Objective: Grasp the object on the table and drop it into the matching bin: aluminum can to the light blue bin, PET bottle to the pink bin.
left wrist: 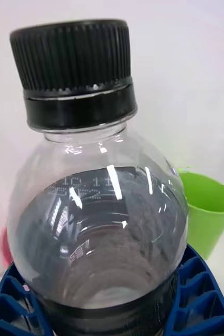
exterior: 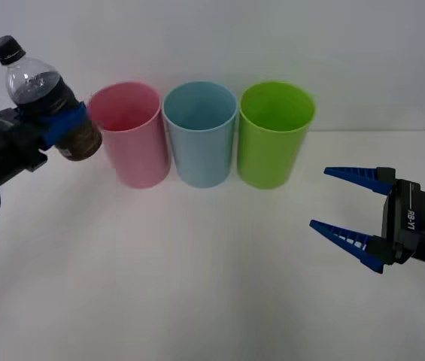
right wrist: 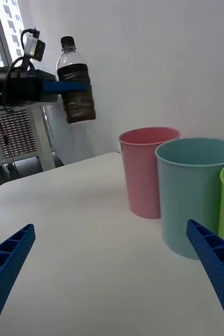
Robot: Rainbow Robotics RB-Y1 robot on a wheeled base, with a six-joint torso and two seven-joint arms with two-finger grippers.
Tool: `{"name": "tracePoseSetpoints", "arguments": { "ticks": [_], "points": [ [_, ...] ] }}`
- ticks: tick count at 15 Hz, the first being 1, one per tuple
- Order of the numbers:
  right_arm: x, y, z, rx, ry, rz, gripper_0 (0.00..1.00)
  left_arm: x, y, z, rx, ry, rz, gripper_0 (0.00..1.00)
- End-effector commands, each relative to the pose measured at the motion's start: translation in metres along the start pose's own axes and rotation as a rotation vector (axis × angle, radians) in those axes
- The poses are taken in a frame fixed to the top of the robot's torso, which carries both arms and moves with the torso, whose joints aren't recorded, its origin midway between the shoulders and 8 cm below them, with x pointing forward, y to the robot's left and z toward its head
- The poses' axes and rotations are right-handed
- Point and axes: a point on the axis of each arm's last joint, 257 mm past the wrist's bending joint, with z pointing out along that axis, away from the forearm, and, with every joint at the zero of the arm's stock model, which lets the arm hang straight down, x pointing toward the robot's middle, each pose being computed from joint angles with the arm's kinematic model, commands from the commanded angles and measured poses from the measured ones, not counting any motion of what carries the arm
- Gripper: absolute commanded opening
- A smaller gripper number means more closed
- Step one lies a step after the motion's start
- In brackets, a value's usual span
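My left gripper (exterior: 65, 120) is shut on the PET bottle (exterior: 47, 94), a small clear bottle with a dark label and a black cap, held in the air just left of the pink bin (exterior: 131, 134). The bottle (right wrist: 75, 79) leans slightly, above and off to the side of the pink bin (right wrist: 146, 170). Blue fingers (left wrist: 195, 294) clamp the bottle (left wrist: 98, 231) around its middle. The light blue bin (exterior: 200, 131) stands next to the pink one. My right gripper (exterior: 351, 207) hangs open over the table (exterior: 197, 286) at the right.
A green cup (exterior: 274, 131) stands right of the light blue bin (right wrist: 198, 191), all three in a row at the back of the white table (right wrist: 80, 262). A white wall runs behind them.
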Motion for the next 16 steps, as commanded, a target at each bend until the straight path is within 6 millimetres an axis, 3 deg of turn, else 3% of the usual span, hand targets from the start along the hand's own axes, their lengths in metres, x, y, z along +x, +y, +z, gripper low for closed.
{"name": "tracePoseSetpoints", "arguments": {
  "ticks": [1,5,9,12,16],
  "points": [
    [0.0,0.0,0.0,0.0,0.0,0.0,1.0,-0.009,0.024,0.038,-0.008,-0.003,0.027,0.0],
    [0.0,0.0,0.0,0.0,0.0,0.0,1.0,-0.014,0.054,0.08,-0.034,0.009,0.068,0.0],
    [0.0,0.0,0.0,0.0,0.0,0.0,1.0,-0.019,0.06,0.109,-0.037,0.001,0.104,0.0],
    [0.0,0.0,0.0,0.0,0.0,0.0,1.0,-0.012,0.071,0.12,-0.055,0.016,0.131,0.0],
    [0.0,0.0,0.0,0.0,0.0,0.0,1.0,-0.004,0.07,0.13,-0.051,0.019,0.142,0.0]
  ]
}}
